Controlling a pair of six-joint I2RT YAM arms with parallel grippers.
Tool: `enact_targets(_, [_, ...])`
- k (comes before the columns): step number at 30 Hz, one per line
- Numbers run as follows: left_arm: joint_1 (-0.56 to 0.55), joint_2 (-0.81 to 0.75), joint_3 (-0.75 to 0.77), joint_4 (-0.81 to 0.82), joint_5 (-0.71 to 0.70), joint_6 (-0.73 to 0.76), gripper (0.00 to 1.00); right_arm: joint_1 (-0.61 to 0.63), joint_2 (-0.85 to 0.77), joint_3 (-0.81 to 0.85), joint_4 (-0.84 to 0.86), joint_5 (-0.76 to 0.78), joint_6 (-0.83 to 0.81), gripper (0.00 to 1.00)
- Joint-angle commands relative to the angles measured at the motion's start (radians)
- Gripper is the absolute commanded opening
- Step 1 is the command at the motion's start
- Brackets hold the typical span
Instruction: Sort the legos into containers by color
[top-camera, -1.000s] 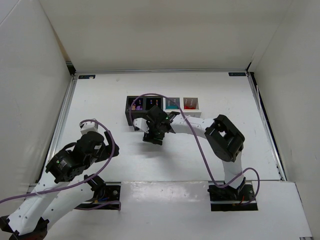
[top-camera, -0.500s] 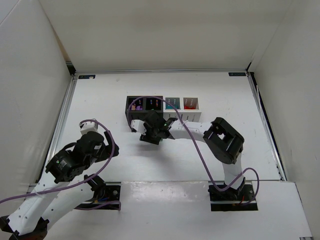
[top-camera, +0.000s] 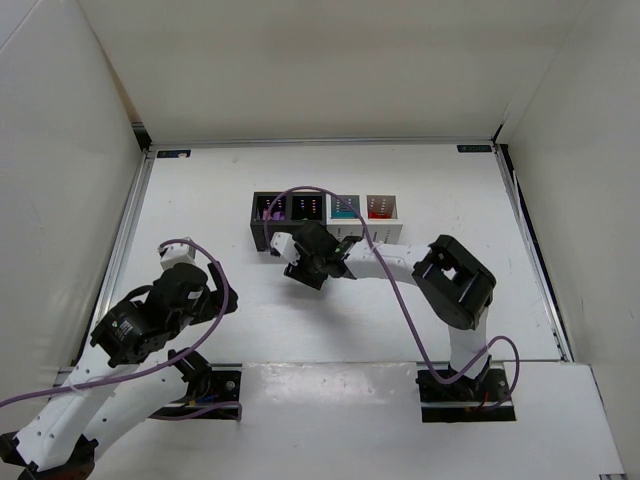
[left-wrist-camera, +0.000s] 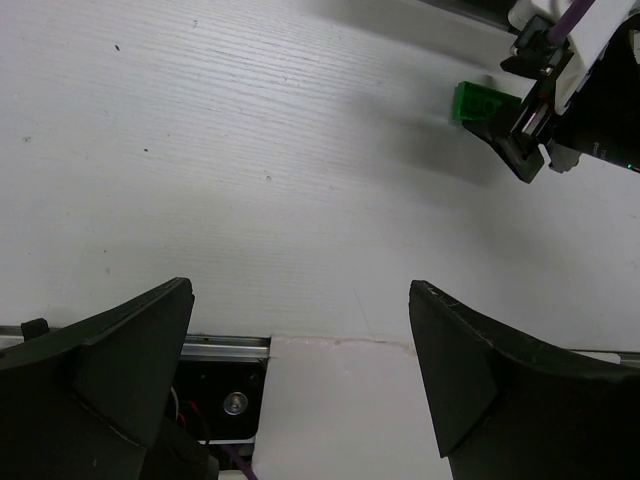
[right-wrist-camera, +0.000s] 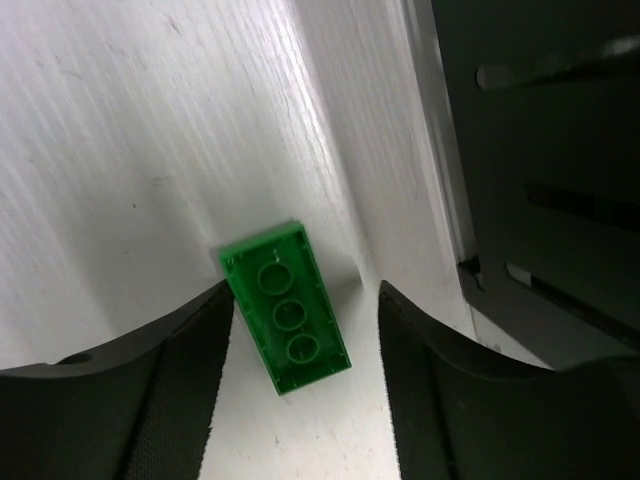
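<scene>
I'm on the pick of a green lego. It lies studs-down on the counter, just beside the slotted front of a black container and between my right end effector's spread fingers, not yet pinched. Next I'd lower, close on its long sides (the wall crowds one finger), then lift. The left end effector hangs spread and empty.

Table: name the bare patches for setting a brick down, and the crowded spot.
Bare: the table left of the bins, right of them and behind them. Crowded: before the black bins, where the right gripper straddles the green brick.
</scene>
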Motion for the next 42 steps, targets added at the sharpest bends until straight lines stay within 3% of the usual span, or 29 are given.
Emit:
enact_targets(1, [-0.003, -0.009, 0.023, -0.004, -0.018, 0.000, 1.00, -0.007, 0.012, -0.053, -0.114, 0.015, 0.036, 0.62])
enact_targets(9, [-0.003, -0.008, 0.025, -0.004, -0.016, 0.000, 1.00, 0.014, -0.001, -0.060, -0.115, 0.047, 0.059, 0.37])
enact_targets(14, [-0.003, -0.020, 0.034, -0.007, -0.019, 0.002, 1.00, 0.045, -0.115, -0.066, -0.120, 0.061, 0.095, 0.32])
enact_targets(22, [-0.005, -0.025, 0.031, -0.001, -0.021, -0.001, 1.00, 0.091, -0.323, -0.009, -0.172, 0.105, 0.128, 0.31])
enact_targets(27, [-0.005, -0.028, 0.030, 0.003, -0.021, -0.004, 1.00, 0.027, -0.365, 0.118, -0.172, 0.069, 0.124, 0.29])
enact_targets(37, [-0.003, -0.010, 0.043, 0.003, -0.024, 0.005, 1.00, -0.090, -0.171, 0.393, -0.109, 0.065, 0.089, 0.29])
enact_targets(42, [-0.003, 0.015, 0.054, 0.006, -0.027, 0.012, 1.00, -0.122, -0.112, 0.424, -0.062, 0.047, 0.108, 0.31])
